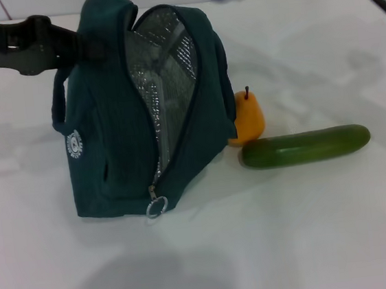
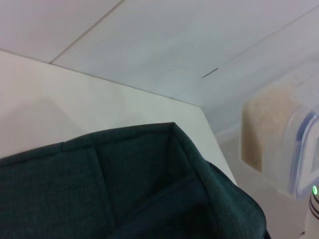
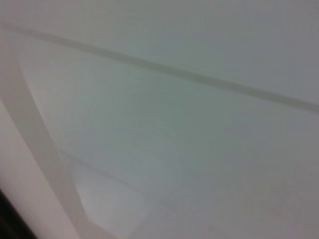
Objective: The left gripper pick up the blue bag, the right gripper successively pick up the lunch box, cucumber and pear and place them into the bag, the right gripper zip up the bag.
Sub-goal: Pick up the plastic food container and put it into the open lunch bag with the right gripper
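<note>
A: Where's the blue bag (image 1: pixel 118 125) and which way does it face?
B: Upright on the bench (image 1: pixel 292 237), long axis vertical, unzipped mouth and foil lining toward the camera, ring-pull (image 1: pixel 157 207) at the bottom.
A: Arms?
B: Left tool (image 1: pixel 90 48) comes in level at the bag's top edge, gripping it. Right tool has the lunch box.
A: Rest?
B: Pear (image 1: pixel 247 119) touches the bag's right side, stem up. Cucumber (image 1: pixel 306 146) lies crosswise just in front of the pear. Lunch box (image 2: pixel 291 144) is held in the air.
</note>
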Controlling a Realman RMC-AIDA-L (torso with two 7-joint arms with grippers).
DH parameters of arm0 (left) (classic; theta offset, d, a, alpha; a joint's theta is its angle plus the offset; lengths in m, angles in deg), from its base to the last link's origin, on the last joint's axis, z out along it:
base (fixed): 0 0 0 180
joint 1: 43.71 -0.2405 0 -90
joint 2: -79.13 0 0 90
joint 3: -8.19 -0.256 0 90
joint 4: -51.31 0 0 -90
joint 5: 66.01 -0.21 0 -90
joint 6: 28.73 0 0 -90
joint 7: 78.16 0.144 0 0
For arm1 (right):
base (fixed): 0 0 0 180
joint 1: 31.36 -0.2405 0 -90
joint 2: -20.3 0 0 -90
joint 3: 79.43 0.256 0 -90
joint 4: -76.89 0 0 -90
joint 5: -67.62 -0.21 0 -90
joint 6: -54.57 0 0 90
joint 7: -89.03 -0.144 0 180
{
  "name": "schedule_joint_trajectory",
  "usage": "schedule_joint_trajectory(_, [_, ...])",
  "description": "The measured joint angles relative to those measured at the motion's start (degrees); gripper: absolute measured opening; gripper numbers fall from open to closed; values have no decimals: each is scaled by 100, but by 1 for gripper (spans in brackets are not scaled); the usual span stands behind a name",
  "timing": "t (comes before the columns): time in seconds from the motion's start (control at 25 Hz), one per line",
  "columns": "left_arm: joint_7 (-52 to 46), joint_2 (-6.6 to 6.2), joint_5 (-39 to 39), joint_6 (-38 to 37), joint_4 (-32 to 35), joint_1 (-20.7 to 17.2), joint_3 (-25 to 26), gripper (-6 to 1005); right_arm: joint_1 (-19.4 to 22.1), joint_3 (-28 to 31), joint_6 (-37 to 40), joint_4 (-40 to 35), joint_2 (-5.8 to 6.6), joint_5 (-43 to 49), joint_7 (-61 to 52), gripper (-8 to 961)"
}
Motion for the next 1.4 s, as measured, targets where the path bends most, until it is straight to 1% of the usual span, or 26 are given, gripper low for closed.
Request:
schedule_joint_trajectory(0.08, [-23, 25, -5, 24, 0, 11, -48, 42, -79, -553, -194, -125, 0, -371, -4, 92])
schedule_joint_trajectory(0.16, [-39, 67, 5, 43, 1, 15, -91, 42, -74, -1291, -556, -415, 1, -878, 14, 92])
schedule_joint_trajectory(0.2, [-41, 88, 17, 47, 0, 18, -100, 42, -50, -1765, -817, -612, 0, -1202, 74, 92])
schedule_joint_trajectory(0.32, [-37, 125, 31, 48, 0, 29, -102, 42, -30, -2298, -1054, -773, 0, -1522, 184, 92])
schedule_joint_trajectory(0.48, [-26, 124, 148, 54, 0, 22, -92, 42, 42, -2590, -1167, -770, 0, -1564, 204, 92])
schedule_joint_trajectory(0.76, [-17, 100, 245, 130, 1, -21, -68, 42, 404, -3043, -1370, -799, 0, -1543, 246, 93])
schedule_joint_trajectory(0.84, [-13, 101, 256, 137, 1, -25, -63, 42, 450, -3148, -1448, -800, 0, -1516, 298, 93])
schedule_joint_trajectory(1.04, [4, 119, 320, 137, -154, -18, -63, 42, 341, -3568, -1706, -820, 0, -1497, 412, 93])
schedule_joint_trajectory(1.28, [85, 87, 418, 138, -341, -13, -94, 42, 178, -4086, -2360, -1011, 0, -1497, 530, 152])
schedule_joint_trajectory(1.4, [101, 84, 418, 137, -343, -25, -95, 42, 149, -4114, -2404, -1044, 0, -1493, 723, 182])
